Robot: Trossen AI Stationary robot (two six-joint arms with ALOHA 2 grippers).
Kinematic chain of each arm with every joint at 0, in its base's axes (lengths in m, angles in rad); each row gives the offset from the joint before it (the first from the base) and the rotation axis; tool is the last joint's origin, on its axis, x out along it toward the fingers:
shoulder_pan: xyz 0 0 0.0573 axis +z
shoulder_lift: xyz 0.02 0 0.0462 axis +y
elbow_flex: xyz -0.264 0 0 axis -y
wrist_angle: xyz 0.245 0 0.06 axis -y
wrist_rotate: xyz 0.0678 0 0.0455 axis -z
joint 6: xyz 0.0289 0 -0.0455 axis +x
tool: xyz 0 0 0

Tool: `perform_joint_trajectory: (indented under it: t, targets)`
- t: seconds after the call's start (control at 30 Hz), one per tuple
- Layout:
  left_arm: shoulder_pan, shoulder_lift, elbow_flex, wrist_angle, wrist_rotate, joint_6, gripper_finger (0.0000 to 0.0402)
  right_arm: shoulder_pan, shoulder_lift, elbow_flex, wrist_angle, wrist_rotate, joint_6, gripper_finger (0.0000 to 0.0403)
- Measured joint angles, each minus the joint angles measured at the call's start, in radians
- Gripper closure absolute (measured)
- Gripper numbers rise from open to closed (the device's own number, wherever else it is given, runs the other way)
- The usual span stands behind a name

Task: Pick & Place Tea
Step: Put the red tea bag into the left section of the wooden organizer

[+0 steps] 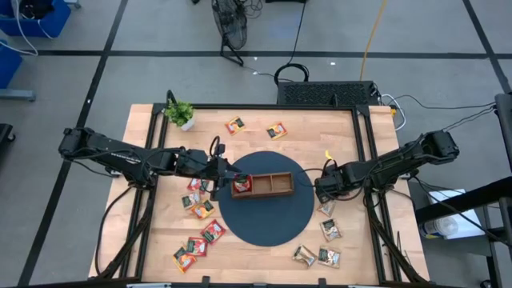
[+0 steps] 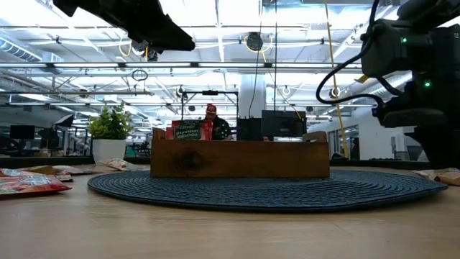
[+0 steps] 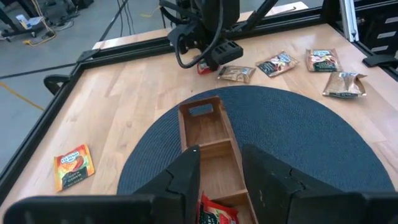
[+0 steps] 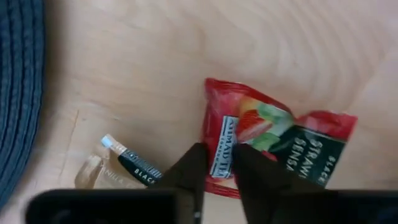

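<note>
Hugging mat edge point(image 1: 308, 188), right gripper point(image 4: 216, 163) apparently pinching red sachet point(image 4: 249, 134).

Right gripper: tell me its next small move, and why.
Probably lift straight up. The right gripper has its fingers pinched on the edge of a red sachet that lies flat on the table, beside the mat; the tray is the likely destination.

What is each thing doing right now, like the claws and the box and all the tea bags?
Left claw: open, above one end of the wooden box.
Right claw: shut on a red tea bag lying on the table.
Wooden box: packed tea bags in one end part, other two parts empty.
Plant: upright.
Other tea bags: lying loose on the table.
</note>
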Motion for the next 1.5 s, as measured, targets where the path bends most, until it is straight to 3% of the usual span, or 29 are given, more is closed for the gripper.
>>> perform_joint_trajectory:
  t: [0.07, 0.27, 0.4, 0.53, 0.63, 0.7, 0.83, 1.0, 1.17, 1.5]
  targets:
    - [0.0, 0.0, 0.0, 0.0, 0.0, -0.002, 0.0277, 0.003, 0.0, 0.003, 0.017, 0.021, -0.051, 0.0384]
    - [0.0, 0.0, 0.0, 0.001, 0.0, -0.002, 0.0277, 0.035, 0.003, 0.108, -0.049, 0.124, -0.151, 0.0386]
    - [0.0, 0.0, 0.0, 0.013, -0.011, -0.03, 0.0277, 0.078, 0.005, 0.256, -0.148, 0.3, -0.281, 0.0386]
    - [0.021, 0.02, 0.002, 0.118, -0.034, -0.14, 0.0277, 0.155, 0.019, 0.375, -0.083, 0.527, -0.633, 0.0387]
    - [0.051, 0.036, 0.0, 0.154, 0.0, -0.2, 0.0277, 0.194, 0.043, 0.408, 0.113, 0.7, -0.983, 0.0387]
    - [0.071, 0.069, 0.006, 0.223, 0.019, -0.23, 0.0277, 0.196, 0.075, 0.408, 0.244, 0.759, -1.195, 0.0387]
    - [0.099, 0.129, 0.011, 0.27, 0.022, -0.329, 0.0277, 0.169, 0.172, 0.403, 0.492, 0.811, -1.506, 0.0388]
    - [0.108, 0.216, 0.058, 0.277, 0.022, -0.394, 0.0277, 0.124, 0.279, 0.405, 0.729, 0.867, -1.769, 0.0388]
    - [0.108, 0.265, 0.108, 0.256, 0.022, -0.425, 0.0277, 0.095, 0.339, 0.406, 0.883, 0.867, -1.888, 0.0388]
    - [0.153, 0.283, 0.145, 0.209, 0.035, -0.645, 0.0277, 0.09, 0.331, 0.407, 1.073, 0.861, -2.018, 0.0388]
